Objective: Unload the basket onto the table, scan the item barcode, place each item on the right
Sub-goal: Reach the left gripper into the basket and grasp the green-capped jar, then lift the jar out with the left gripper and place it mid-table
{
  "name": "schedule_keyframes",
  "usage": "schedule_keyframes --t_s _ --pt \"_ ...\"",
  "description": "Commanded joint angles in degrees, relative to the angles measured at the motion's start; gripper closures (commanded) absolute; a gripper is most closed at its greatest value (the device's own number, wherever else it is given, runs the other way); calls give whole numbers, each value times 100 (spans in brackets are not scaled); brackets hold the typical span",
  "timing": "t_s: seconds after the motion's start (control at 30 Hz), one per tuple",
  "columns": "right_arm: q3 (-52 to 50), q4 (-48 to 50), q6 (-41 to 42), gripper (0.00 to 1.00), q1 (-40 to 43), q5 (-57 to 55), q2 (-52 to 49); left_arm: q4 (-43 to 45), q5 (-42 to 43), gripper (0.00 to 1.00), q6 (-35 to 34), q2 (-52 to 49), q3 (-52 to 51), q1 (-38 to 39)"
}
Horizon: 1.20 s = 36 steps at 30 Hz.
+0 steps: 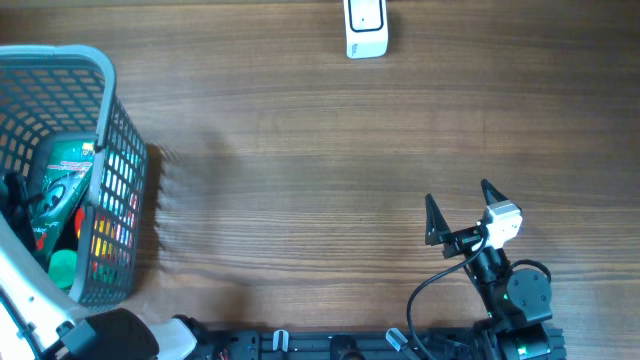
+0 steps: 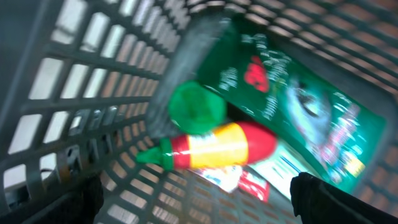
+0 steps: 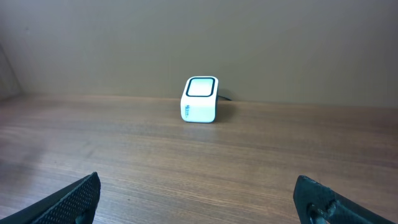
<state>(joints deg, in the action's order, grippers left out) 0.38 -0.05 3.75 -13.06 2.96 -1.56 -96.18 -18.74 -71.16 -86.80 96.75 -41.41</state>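
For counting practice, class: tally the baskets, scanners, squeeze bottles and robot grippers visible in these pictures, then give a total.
Basket: 1
Scanner: 1
Squeeze bottle: 1
Grippers: 2, left gripper, right gripper
Total: 5

Layout, overhead view. Table carries two things. The basket sits at the left edge, towards the near side. The scanner stands at the far edge, right of centre and well apart from the basket. The right gripper is over the near-right part of the table, with the scanner straight ahead of it and far off.

The left gripper is inside the basket, above its contents. In the basket, a bottle lies on its side. A round cap is just left of it, touching. A flat packet lies to the left of the bottle. A small wrapped item lies under the bottle.
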Motion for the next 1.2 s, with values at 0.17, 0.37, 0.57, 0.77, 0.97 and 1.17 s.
schedule_keyframes --t_s 0.17,0.37,0.57,0.77,0.97,1.17 --pt "-9 11 -61 0 -22 4 15 1303 76 0 -433 -22 -1934 -601" --pt "-9 13 -63 0 -22 4 15 2538 140 0 -304 -22 -3067 -601" --pt "-9 13 -63 0 -22 4 15 3163 138 8 -129 -33 -3602 -601" --pt "-9 13 -63 0 -22 4 15 3388 133 8 -131 -33 -4072 -601" --pt "-9 11 -63 0 -22 4 15 3447 42 30 -129 -33 -4253 -601" --pt "-9 13 -63 0 -22 4 15 3110 -175 41 -127 -9 -3971 -601"
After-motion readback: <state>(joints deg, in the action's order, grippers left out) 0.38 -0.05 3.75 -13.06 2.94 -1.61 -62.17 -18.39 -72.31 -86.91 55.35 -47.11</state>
